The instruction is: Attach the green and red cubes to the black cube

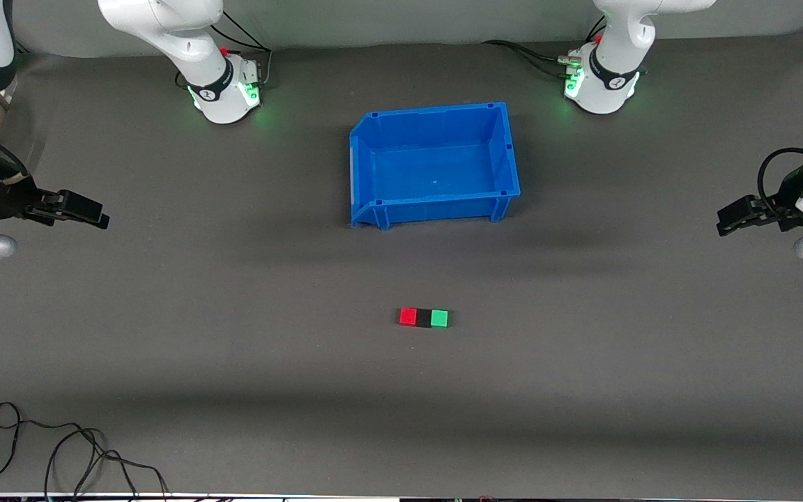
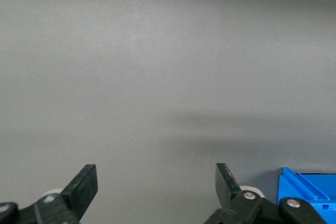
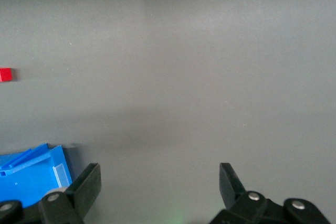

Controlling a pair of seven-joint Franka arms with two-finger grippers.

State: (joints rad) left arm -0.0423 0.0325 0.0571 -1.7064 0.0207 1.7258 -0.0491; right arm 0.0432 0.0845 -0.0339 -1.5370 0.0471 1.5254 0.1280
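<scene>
At each end of the grey table (image 1: 234, 390) an arm waits: left gripper (image 2: 156, 183) and right gripper (image 3: 159, 183) both spread wide, holding nothing. Small bright red cube (image 1: 408, 317), matte black cube (image 1: 423, 318) and bright green cube (image 1: 439, 318) sit touching in a row (black in the middle), nearer the front camera than the blue plastic bin (image 1: 363, 160), w/ bare table between them.

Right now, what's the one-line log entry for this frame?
cubes: red, black, green joined in row | bin empty | left gripper, right gripper: open, waiting at table ends
</scene>
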